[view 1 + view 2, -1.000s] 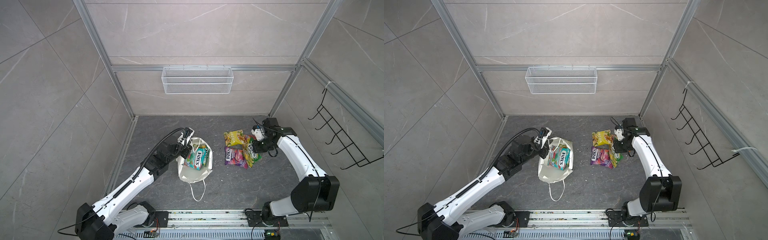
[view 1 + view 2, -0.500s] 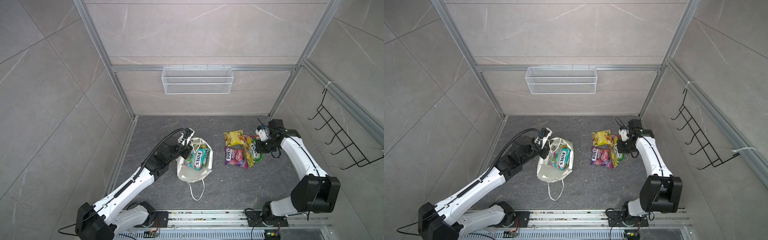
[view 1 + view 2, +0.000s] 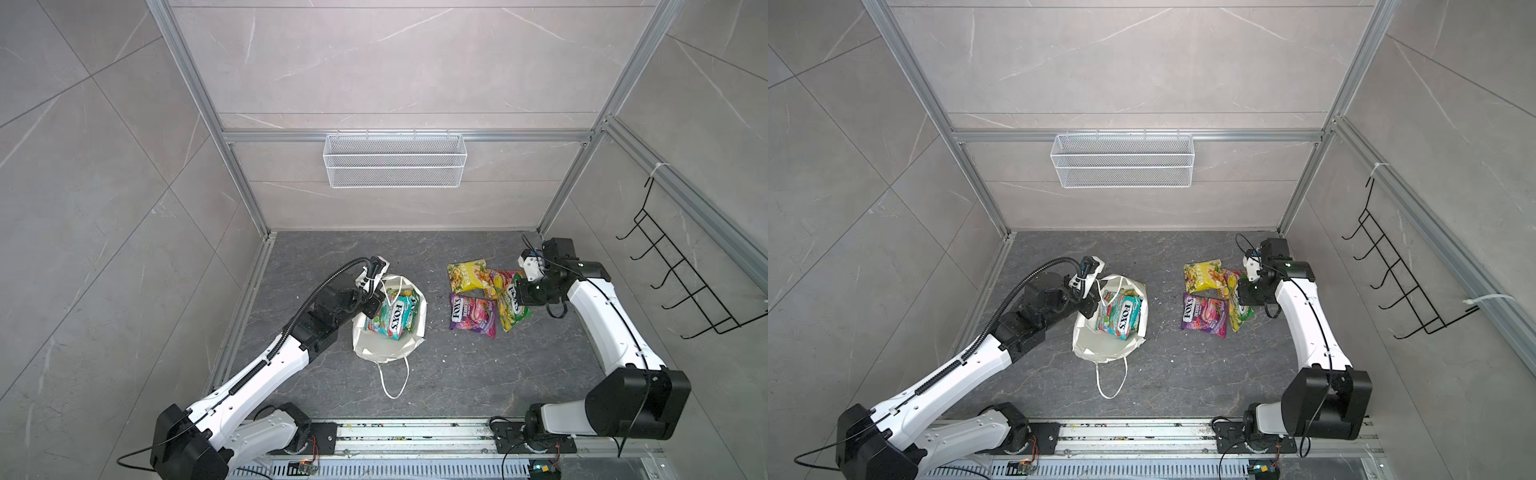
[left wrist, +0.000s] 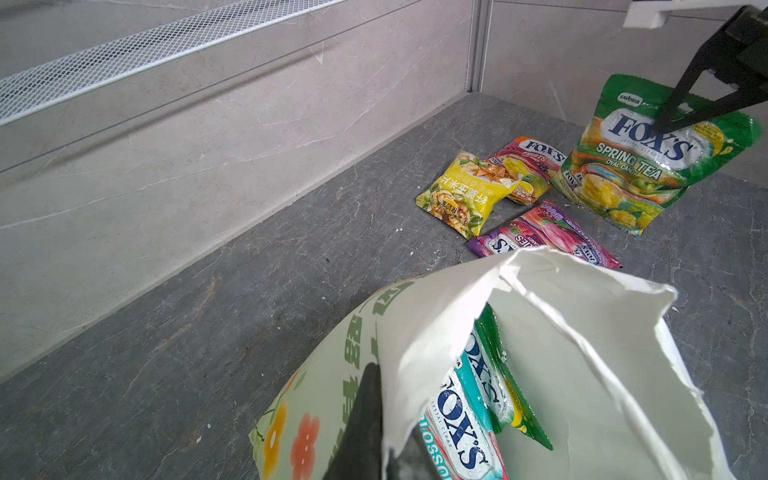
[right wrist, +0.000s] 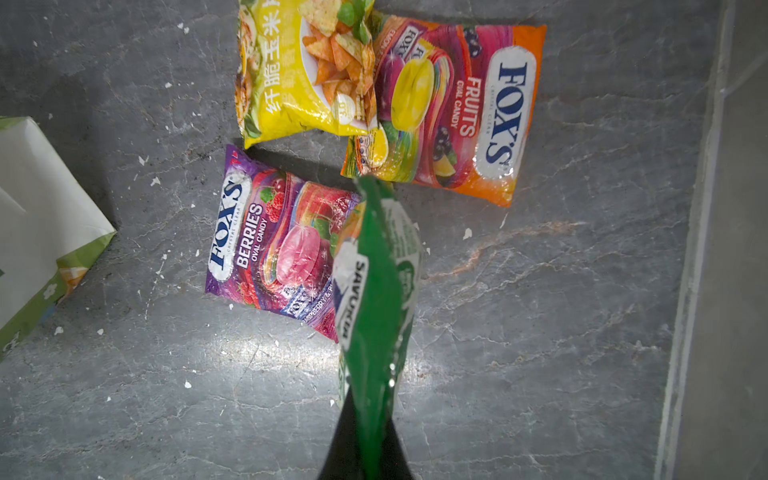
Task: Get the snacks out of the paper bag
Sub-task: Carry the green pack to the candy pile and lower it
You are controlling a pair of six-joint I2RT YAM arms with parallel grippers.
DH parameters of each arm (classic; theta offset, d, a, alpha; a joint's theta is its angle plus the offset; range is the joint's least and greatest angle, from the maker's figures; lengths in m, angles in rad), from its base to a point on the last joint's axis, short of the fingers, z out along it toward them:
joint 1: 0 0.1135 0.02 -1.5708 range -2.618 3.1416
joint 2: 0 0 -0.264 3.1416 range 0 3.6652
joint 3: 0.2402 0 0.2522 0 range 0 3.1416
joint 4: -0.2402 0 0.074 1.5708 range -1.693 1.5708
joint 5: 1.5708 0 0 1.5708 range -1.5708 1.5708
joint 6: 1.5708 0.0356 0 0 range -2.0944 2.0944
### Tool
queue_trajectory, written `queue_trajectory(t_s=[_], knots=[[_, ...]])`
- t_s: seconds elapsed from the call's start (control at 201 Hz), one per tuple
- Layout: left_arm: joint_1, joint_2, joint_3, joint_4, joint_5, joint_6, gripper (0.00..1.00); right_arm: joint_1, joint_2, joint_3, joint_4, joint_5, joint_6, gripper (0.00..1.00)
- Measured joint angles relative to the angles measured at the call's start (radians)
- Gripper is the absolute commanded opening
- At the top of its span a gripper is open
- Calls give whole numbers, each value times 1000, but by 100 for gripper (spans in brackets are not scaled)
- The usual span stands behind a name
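Holding the green packet (image 4: 631,174) pinched by its top edge, the right claw (image 4: 669,118) should lower it flat onto bare counter (image 5: 540,353) beside the purple packet (image 5: 270,249) before releasing. The left claw (image 4: 384,449), clamped on the rim of the paper bag (image 4: 582,332), should hold the mouth wide: a teal packet (image 4: 461,428) lies inside.

Both the left arm (image 3: 266,374) and right arm (image 3: 602,324) are white-linked, black-jointed (ribbed black cable (image 3: 305,300) along the left)

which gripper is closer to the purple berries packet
Right. The right gripper, holding the green packet, hangs beside the purple berries packet; the left gripper is farther off, at the paper bag rim.
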Motion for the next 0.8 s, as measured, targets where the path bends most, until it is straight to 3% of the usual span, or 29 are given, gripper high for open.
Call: queue_trajectory(t_s=[0.801], knots=[[0, 11, 0, 7, 7, -2, 0, -2, 48, -60, 105, -102, 19, 3]])
